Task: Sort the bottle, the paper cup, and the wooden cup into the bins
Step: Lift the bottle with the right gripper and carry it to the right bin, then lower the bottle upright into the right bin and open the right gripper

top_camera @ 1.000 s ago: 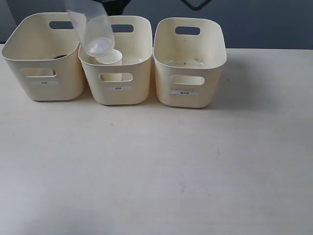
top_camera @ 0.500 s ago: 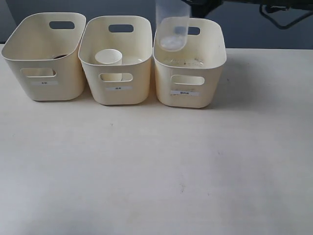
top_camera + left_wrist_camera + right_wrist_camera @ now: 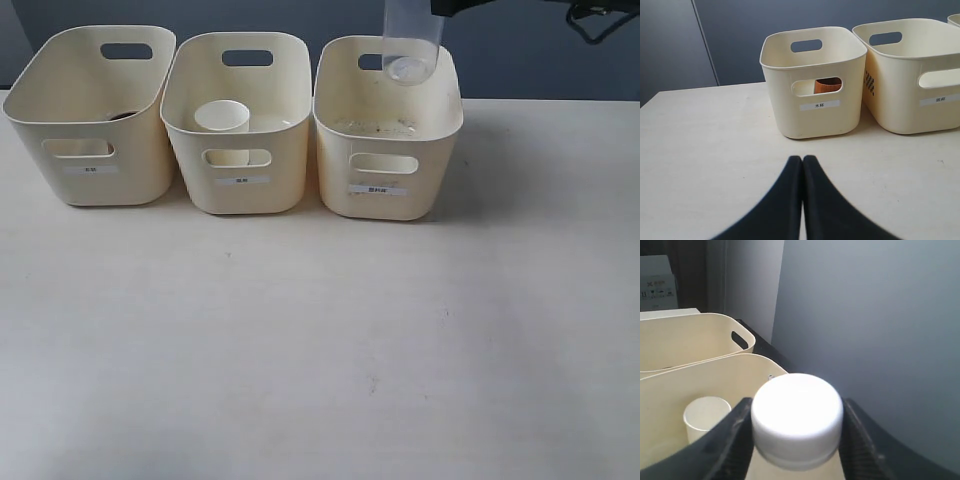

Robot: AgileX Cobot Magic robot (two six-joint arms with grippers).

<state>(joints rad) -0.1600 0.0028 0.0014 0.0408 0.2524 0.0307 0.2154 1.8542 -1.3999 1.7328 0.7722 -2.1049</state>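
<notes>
Three cream plastic bins [image 3: 236,38] with rounded corners and oval handle cut-outs, ranged in a row on a pale matt table [image 3: 320,350].

1. Left bin [image 3: 90,190]. Contains the squat dark-brown wooden cup [image 3: 827,85], glimpsed through the cut-out. Grained and rigid, probably sturdy. The left gripper [image 3: 801,160] is over the table before this bin, its black jaws pressed together on nothing.

2. Middle bin [image 3: 245,195]. Contains the small white tapered paper cup [image 3: 222,117], upright, with a rolled rim. Thin-walled and light, likely to crush under a firm squeeze.

3. Right bin [image 3: 388,200]. No task item seen inside, only dark specks on the floor. Above its far rim hangs the small clear plastic bottle [image 3: 410,45] with a white screw cap. The right gripper [image 3: 796,407] is clamped on it, black fingers [image 3: 735,440] flanking the cap end. Handling, as judged: smooth, slippery, light and seemingly empty. The body would flex if pinched, so the stiffer cap end gives the safest hold.
</notes>
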